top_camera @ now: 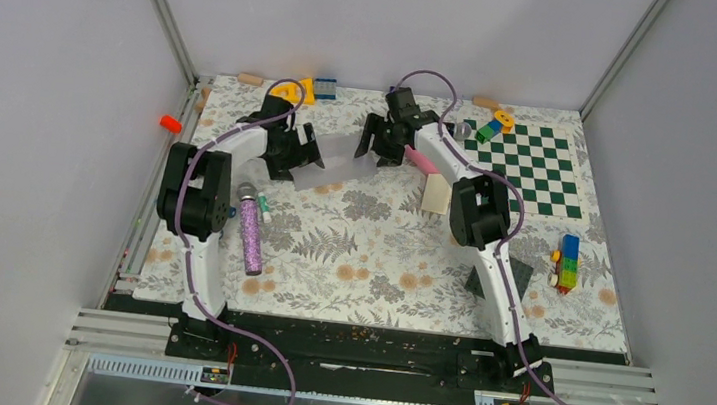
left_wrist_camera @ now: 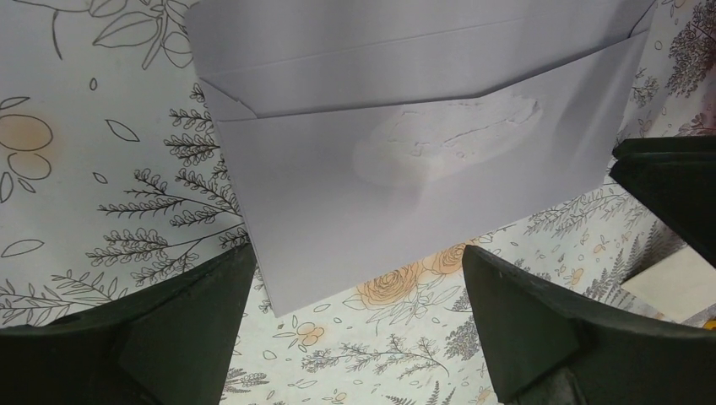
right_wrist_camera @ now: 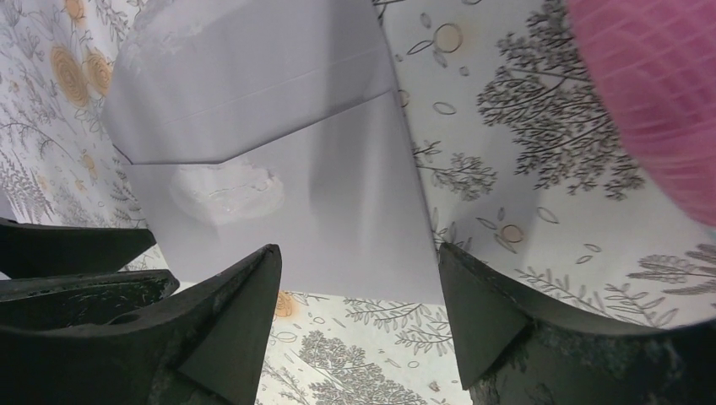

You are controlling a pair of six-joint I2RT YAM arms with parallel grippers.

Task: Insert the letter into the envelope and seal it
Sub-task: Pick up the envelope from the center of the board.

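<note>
The light grey envelope (top_camera: 341,160) lies flat on the floral mat between my two grippers, its flap open and a torn glue patch on its body. It fills the left wrist view (left_wrist_camera: 405,169) and the right wrist view (right_wrist_camera: 321,211). My left gripper (top_camera: 305,153) is open and empty, its jaws astride the envelope's near corner (left_wrist_camera: 359,312). My right gripper (top_camera: 373,148) is open and empty at the envelope's opposite end (right_wrist_camera: 359,321). A pale tan flat piece (top_camera: 436,193) lies by the right arm; I cannot tell if it is the letter.
A pink cylinder (top_camera: 421,161) lies just right of the right gripper (right_wrist_camera: 659,93). A glittery purple cylinder (top_camera: 251,231) lies by the left arm. A green-and-white checkerboard (top_camera: 529,170), coloured bricks (top_camera: 566,263) and a dark grey plate (top_camera: 513,277) are at the right.
</note>
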